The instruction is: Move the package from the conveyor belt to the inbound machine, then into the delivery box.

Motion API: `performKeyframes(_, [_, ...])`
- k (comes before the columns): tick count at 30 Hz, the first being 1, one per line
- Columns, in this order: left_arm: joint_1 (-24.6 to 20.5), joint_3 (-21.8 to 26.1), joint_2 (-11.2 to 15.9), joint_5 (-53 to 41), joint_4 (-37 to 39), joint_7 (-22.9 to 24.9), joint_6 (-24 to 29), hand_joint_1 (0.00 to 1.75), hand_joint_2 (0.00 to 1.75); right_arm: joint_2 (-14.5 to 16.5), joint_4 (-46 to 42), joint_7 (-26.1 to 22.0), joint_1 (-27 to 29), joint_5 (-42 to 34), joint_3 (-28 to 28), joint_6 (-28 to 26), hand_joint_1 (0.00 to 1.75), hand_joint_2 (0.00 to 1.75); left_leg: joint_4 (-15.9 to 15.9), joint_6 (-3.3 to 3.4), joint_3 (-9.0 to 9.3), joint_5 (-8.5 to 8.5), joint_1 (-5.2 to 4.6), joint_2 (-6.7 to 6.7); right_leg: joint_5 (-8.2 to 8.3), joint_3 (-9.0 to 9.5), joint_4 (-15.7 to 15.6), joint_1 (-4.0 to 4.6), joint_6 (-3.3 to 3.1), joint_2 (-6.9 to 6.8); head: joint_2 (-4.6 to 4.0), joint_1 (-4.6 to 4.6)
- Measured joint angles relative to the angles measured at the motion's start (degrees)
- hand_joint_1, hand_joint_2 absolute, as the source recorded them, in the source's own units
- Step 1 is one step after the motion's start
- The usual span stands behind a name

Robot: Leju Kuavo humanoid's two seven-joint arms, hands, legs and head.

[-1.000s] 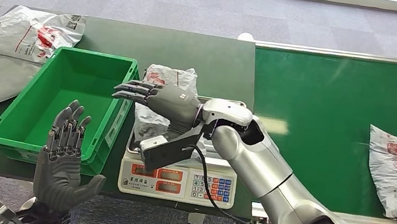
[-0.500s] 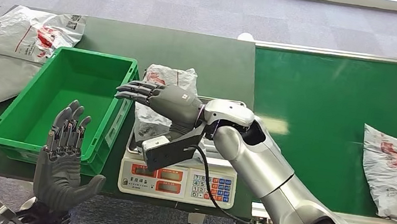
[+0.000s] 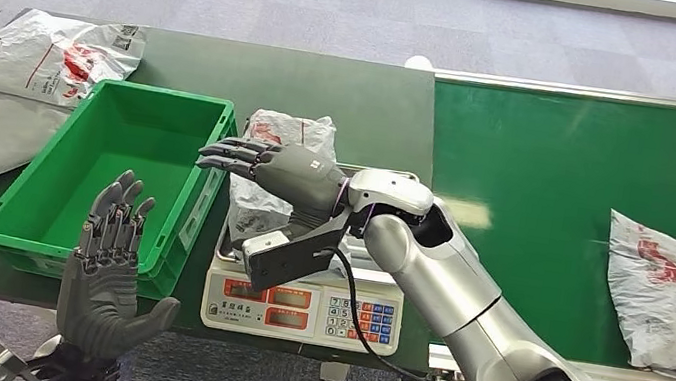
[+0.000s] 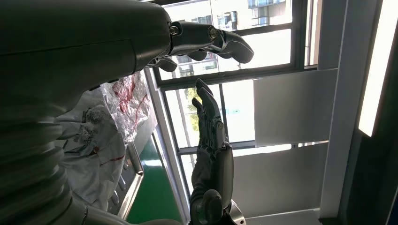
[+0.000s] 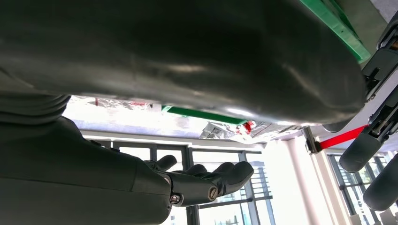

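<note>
From the head view, the conveyor belt (image 3: pixel 564 204) fills the right side, with a second package (image 3: pixel 669 301) lying near its front edge. Left of it the dark green table (image 3: pixel 329 88) carries the green delivery box (image 3: pixel 38 206), which sits just beside the inbound machine (image 3: pixel 301 306), a scale with a keypad. The package (image 3: pixel 286 137) lies on the scale's tray, partly hidden behind the right hand (image 3: pixel 281 174), which hovers above it, fingers extended, holding nothing. More bags (image 3: pixel 8 70) lie at the table's far left. The left hand (image 3: pixel 102 287) is raised before the box, palm open, fingers spread. The left wrist view adds the crinkled package (image 4: pixel 112 122) from the side, against bright windows (image 4: pixel 263 93).
</note>
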Motion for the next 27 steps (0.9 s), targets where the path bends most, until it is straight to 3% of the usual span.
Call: performKeyframes(27, [0.0,0.0,0.0,0.0,0.0,0.0,0.0,0.0,1.75,0.0,-0.4,0.0,0.1,0.0,0.0,0.0,0.0,0.0,0.0,0.0,0.0,0.0,0.0,0.0,0.0,0.0,0.0,0.0,0.0,0.0,0.0,0.0])
